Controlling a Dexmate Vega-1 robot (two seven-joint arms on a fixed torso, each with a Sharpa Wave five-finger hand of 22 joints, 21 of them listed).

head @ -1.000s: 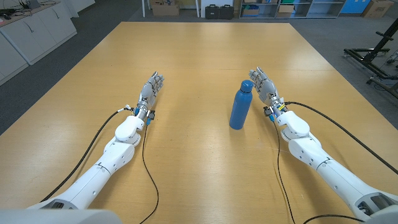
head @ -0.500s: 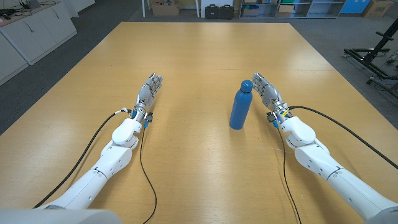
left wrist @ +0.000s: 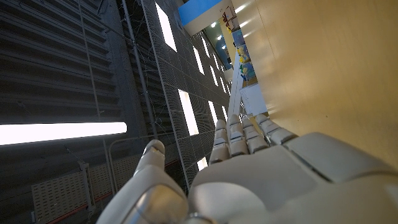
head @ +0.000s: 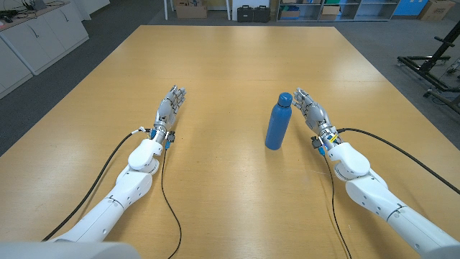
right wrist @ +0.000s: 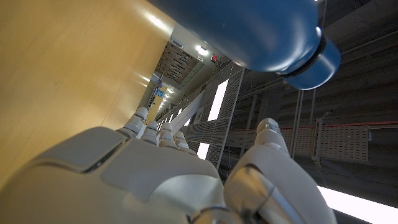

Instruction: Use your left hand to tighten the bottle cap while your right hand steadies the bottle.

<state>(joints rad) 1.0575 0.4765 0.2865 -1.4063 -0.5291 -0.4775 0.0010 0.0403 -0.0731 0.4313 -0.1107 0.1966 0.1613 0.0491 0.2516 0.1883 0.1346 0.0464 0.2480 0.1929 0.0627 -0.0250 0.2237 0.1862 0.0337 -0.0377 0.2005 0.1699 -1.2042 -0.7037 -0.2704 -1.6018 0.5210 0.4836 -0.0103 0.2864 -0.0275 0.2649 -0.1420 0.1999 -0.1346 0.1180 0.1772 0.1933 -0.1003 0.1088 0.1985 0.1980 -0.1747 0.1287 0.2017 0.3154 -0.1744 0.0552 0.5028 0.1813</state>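
Best to close the empty, straight-fingered right hand (head: pixel 310 110) squarely around the upright blue bottle (head: pixel 277 124) just beside it, low on the body, before bringing the equally empty, outstretched left hand (head: pixel 171 106), well apart, to the cap (head: pixel 284 98).

Wooden table (head: pixel 230 65) in front of me. Past its far edge: cardboard boxes (head: pixel 191 10), black cases (head: pixel 253 12), shelving (head: pixel 338 8). White cabinets (head: pixel 36 36) far left, black metal stand (head: pixel 431 68) far right on grey floor.
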